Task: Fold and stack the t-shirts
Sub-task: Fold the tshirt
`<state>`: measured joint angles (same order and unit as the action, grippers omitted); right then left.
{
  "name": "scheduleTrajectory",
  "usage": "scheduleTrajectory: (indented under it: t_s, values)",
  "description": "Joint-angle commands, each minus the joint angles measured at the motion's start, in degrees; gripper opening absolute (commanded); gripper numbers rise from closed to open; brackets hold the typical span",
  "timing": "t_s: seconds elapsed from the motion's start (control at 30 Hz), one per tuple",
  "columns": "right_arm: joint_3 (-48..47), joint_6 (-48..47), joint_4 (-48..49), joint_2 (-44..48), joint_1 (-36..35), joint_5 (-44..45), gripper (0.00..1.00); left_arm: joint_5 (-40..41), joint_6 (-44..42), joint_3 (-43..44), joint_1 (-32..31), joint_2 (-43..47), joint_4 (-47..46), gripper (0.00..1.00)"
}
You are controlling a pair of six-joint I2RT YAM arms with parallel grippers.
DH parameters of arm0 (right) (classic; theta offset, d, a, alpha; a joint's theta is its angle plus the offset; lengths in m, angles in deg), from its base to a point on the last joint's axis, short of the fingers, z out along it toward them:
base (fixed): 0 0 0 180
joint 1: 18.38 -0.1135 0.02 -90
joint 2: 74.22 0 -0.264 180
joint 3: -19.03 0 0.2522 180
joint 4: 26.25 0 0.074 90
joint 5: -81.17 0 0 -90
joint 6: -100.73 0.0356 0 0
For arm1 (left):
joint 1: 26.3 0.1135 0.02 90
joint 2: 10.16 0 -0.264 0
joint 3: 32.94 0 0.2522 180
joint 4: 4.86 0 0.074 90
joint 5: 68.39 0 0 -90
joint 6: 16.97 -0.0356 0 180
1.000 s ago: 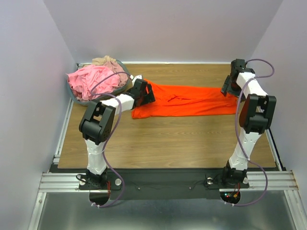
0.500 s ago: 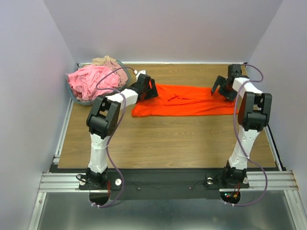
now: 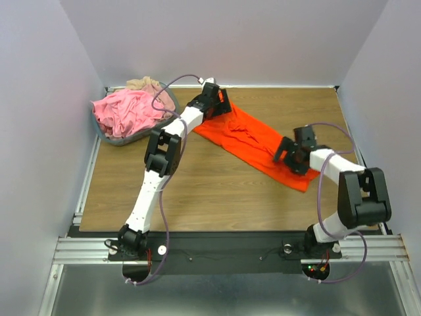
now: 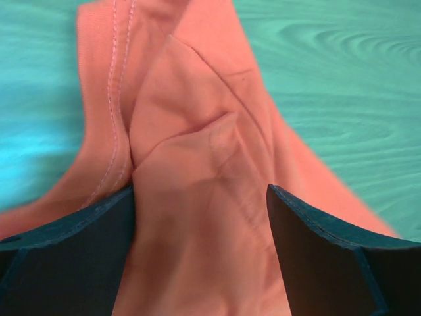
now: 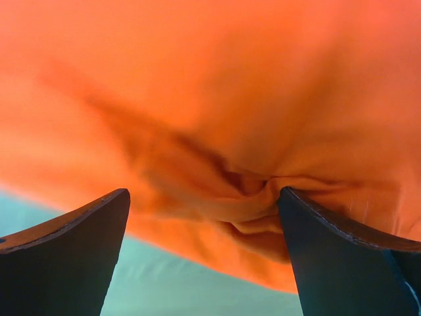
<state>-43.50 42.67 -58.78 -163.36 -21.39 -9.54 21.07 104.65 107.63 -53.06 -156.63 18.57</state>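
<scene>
An orange-red t-shirt [image 3: 247, 135] lies folded in a long strip, running diagonally from the far middle of the table to the near right. My left gripper [image 3: 220, 105] is at its far end, jaws wide apart over the cloth [image 4: 197, 131], with stitched hems showing on the left. My right gripper [image 3: 284, 153] is at the near-right end, also open, with bunched orange fabric [image 5: 250, 197] between its fingers. Pink [image 3: 128, 108] and beige [image 3: 146, 83] t-shirts are heaped in the basket.
A grey oval basket [image 3: 122, 140] stands at the far left corner. The wooden table [image 3: 197, 191] is bordered by metal rails on the left and near sides. Walls close in on three sides.
The orange shirt has swung from lying left-to-right into a diagonal. My left gripper moved farther away and right; my right gripper came nearer and toward the middle.
</scene>
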Motion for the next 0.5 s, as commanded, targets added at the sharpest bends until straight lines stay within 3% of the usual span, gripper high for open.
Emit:
scheduleTrajectory:
  t_s: [0.0,0.17,0.27,0.47]
  values:
    - [11.8,11.2,-0.8,4.9,-15.8,-4.1,1.00,-5.3,4.1,9.4,-2.1,-5.1,2.6,0.99]
    - [19.3,21.2,4.3,11.0,-37.1,-8.9,1.00,-7.7,8.5,11.0,-3.1,-8.3,-1.8,0.99]
    - [17.1,19.5,8.0,10.1,-48.4,-11.4,1.00,-6.4,11.0,10.8,-4.1,-9.4,-2.4,0.99]
    - [10.4,11.7,8.2,6.3,-62.0,-22.1,1.00,-6.0,15.6,11.4,-5.0,-10.8,-4.3,0.99]
